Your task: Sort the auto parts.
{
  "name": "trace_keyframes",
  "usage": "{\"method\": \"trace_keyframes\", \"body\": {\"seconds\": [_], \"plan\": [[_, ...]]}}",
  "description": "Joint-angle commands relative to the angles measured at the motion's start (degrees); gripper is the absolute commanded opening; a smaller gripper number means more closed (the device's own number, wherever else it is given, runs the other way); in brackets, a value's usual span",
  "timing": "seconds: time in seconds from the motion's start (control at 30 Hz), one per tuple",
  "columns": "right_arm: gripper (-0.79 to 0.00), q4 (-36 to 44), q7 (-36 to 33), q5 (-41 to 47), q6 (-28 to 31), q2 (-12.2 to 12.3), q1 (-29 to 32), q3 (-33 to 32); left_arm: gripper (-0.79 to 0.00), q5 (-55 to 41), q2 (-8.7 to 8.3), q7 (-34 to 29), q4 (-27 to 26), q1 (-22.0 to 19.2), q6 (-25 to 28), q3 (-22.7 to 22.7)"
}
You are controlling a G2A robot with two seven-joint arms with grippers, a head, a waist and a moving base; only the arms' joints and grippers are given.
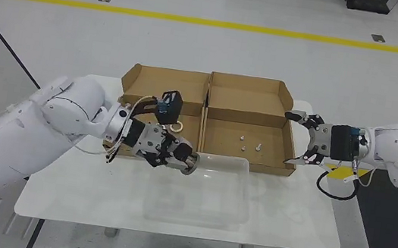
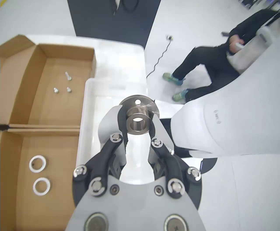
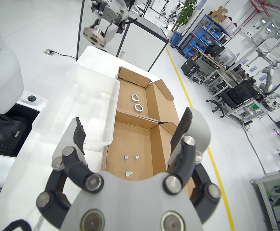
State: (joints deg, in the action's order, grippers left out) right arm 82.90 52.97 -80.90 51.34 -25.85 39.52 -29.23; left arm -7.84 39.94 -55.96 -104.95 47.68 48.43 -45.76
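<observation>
Left claw (image 2: 136, 110) clamped on a grey metal flanged bushing (image 1: 190, 166), held above the far-left corner of the clear plastic tray (image 1: 246, 193) on the white bench (image 1: 81, 199). Right claw (image 1: 290, 137) spread apart over the right wall of the right brown cardboard box (image 1: 227, 140).

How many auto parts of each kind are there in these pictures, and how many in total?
metal flange: 1
white rings: 2
small bolts: 3
Total: 6
</observation>
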Motion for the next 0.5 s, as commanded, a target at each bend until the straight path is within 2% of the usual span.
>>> {"method": "trace_keyframes", "body": {"seconds": [0.0, 0.1, 0.2, 0.47], "plan": [[0.0, 0.0, 0.0, 0.0, 0.0, 0.0, 0.0, 0.0, -0.785, -2.3, -0.76, 4.2, 0.6, 1.5, 4.1, -0.5], [0.0, 0.0, 0.0, 0.0, 0.0, 0.0, 0.0, 0.0, -0.785, -4.7, -1.5, 9.6, 1.5, 2.2, 9.5, -0.2], [0.0, 0.0, 0.0, 0.0, 0.0, 0.0, 0.0, 0.0, -0.785, -10.1, -1.56, 9.7, 0.7, 1.6, 9.6, -0.3], [0.0, 0.0, 0.0, 0.0, 0.0, 0.0, 0.0, 0.0, -0.785, -23.0, 0.65, 9.7, -1.3, 1.5, 9.6, -2.1]]}}
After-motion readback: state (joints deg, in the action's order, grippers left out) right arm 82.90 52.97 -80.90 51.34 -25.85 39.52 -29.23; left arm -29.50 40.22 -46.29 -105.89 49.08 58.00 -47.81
